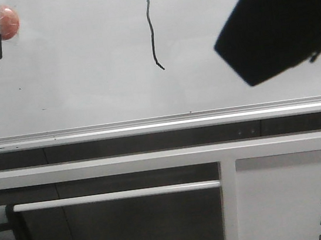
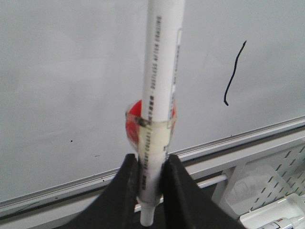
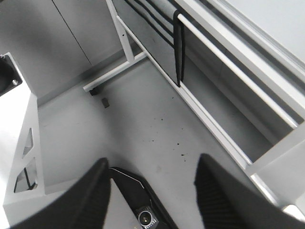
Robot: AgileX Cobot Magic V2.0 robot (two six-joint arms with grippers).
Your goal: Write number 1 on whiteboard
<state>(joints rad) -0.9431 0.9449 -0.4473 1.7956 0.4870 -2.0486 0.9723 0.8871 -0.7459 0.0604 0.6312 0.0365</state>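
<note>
White and glossy, the whiteboard (image 1: 81, 59) fills the upper part of the front view. The number 1 (image 1: 152, 35) stands near its middle, well apart to the right of the left gripper (image 2: 151, 164), which is clamped on the marker pen (image 2: 159, 95). The right gripper (image 3: 150, 183) hangs with fingers apart, holding nothing.

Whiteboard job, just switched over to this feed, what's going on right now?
The left gripper is shut on a white marker pen, held off to the left of the whiteboard with its black tip pointing down. A thin, wavy black number 1 is already on the board, apart from the pen. The right gripper is open and empty, facing the floor.
</note>
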